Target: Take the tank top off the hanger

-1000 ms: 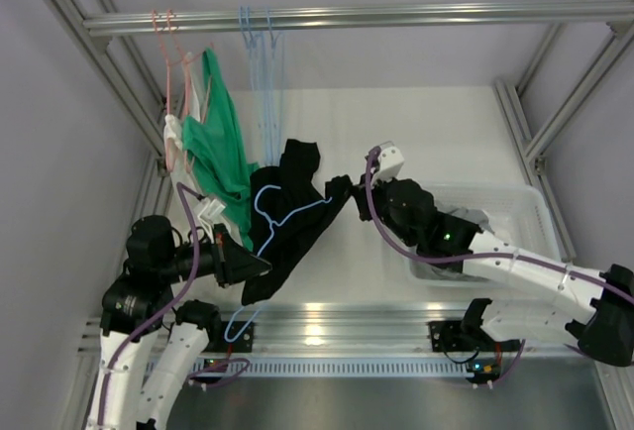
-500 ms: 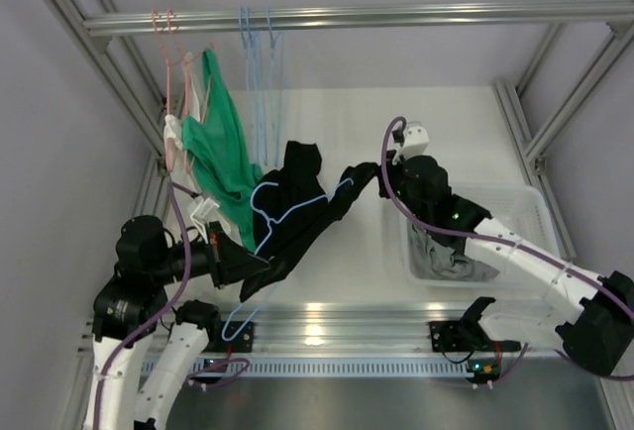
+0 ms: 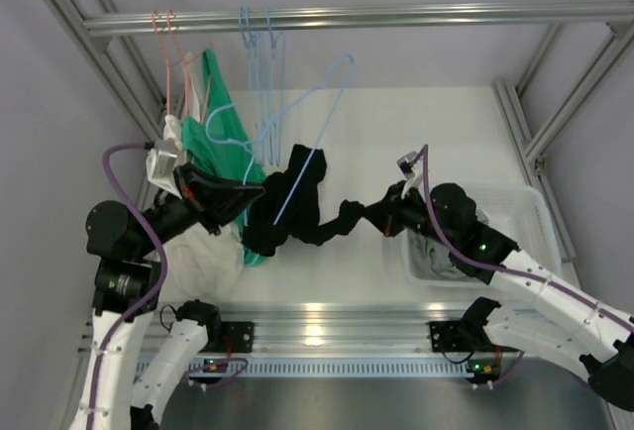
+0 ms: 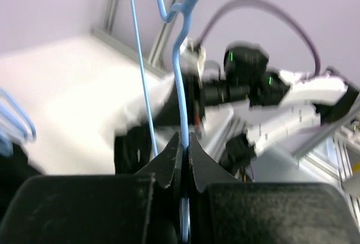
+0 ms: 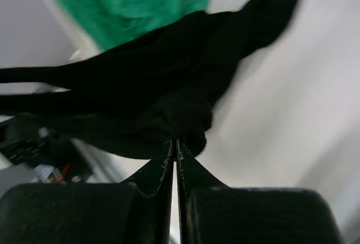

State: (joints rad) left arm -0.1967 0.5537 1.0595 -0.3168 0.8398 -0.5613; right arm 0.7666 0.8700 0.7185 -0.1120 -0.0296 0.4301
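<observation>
My left pincer (image 4: 184,143) is clenched on the thin wire of a light-blue hanger (image 4: 179,98), with nothing but that wire between its jaws. In the overhead view this pincer (image 3: 253,192) sits left of centre. The light-blue hanger (image 3: 327,113) slants up from it toward the upper middle of the frame, its lower end crossing the black tank top (image 3: 297,202). I cannot tell whether the wire runs through the fabric or only lies against it.

My right pincer (image 5: 174,143) is clenched on a bunched fold of the tank top (image 5: 152,86). Overhead it shows just right of centre (image 3: 381,217), and the black cloth sags in a band between the two pincers, over the white desk (image 3: 416,133).

Just left of the tank top hangs a green garment (image 3: 223,133), also visible at the top of the right wrist view (image 5: 112,2). Pink hangers (image 3: 168,73) and spare blue hangers (image 3: 267,44) hang from the metal rail (image 3: 396,17) across the top. At the right edge, beside my right arm, stands a clear bin (image 3: 530,207) with grey cloth (image 3: 436,262) inside.
</observation>
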